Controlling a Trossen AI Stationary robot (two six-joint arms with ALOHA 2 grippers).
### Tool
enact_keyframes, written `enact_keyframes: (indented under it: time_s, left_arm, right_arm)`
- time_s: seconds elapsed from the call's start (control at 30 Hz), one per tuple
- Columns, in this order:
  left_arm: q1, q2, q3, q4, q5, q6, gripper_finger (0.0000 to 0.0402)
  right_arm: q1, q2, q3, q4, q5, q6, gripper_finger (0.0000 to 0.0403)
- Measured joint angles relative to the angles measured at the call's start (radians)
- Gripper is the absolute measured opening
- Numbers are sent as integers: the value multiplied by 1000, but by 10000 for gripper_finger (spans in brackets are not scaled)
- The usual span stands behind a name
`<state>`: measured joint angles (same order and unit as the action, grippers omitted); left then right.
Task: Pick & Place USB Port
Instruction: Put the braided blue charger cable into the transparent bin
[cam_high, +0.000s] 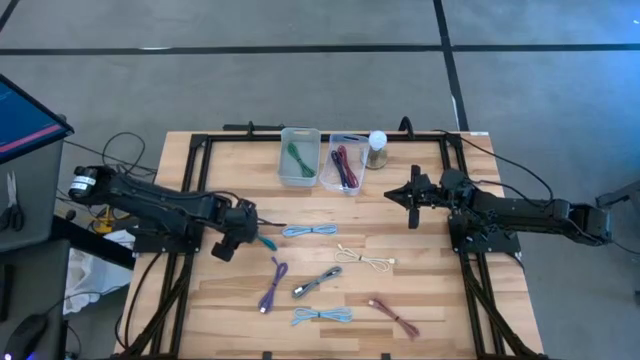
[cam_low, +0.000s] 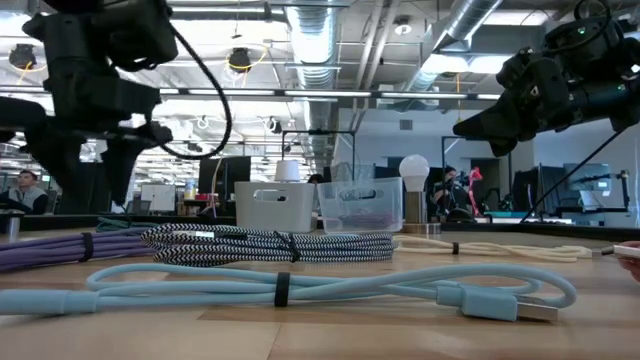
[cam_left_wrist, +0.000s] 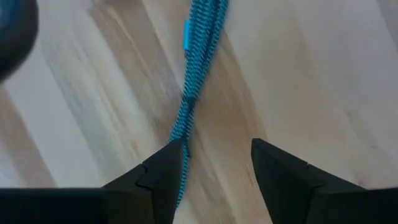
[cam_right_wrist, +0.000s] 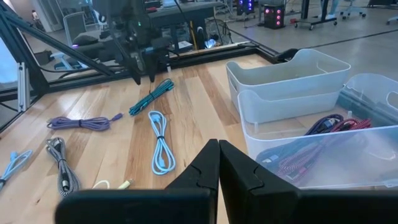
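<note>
A teal braided USB cable (cam_high: 266, 242) (cam_left_wrist: 198, 68) lies flat on the wooden table, left of centre. My left gripper (cam_high: 243, 237) (cam_left_wrist: 217, 168) is low over its near end and open. The cable runs in between the fingers, close along one of them. My right gripper (cam_high: 390, 195) (cam_right_wrist: 218, 163) is shut, holds nothing, and hovers above the table beside the two clear bins. The left bin (cam_high: 300, 131) holds a green cable, the right bin (cam_high: 347, 137) red and dark ones. My left gripper comes at the teal cable from above with one finger (cam_left_wrist: 163, 177) on each side of it. The cable's end (cam_left_wrist: 181, 163) lies along that finger's inner edge, flat on the table. I cannot tell whether it touches.
Several more bundled cables lie on the table: light blue (cam_high: 310, 231), cream (cam_high: 365, 258), purple (cam_high: 272, 285), black-and-white braided (cam_high: 317, 283), a second light blue (cam_high: 322, 316), maroon (cam_high: 392, 313). A bulb-shaped object (cam_high: 377, 150) stands right of the bins.
</note>
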<state>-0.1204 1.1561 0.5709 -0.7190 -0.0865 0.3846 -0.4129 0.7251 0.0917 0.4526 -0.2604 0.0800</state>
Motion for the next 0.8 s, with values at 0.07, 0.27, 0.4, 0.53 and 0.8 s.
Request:
enact_keyframes:
  time_s: [0.07, 0.27, 0.4, 0.53, 0.8]
  left_arm:
    - [7, 0, -4, 49, -26, -4, 187]
    - [51, 0, -91, 224, -35, -65, 175]
    - [56, 0, -124, 235, -32, -69, 168]
    - [56, 2, -130, 239, -30, -69, 163]
    - [56, 137, -117, 241, -25, -72, 152]
  right_arm:
    - [0, 0, 0, 0, 0, 0, 1]
    - [0, 0, 0, 0, 0, 0, 1]
    - [0, 0, 0, 1, 0, 0, 1]
    - [0, 0, 0, 1, 0, 0, 1]
    - [0, 0, 0, 4, 0, 0, 1]
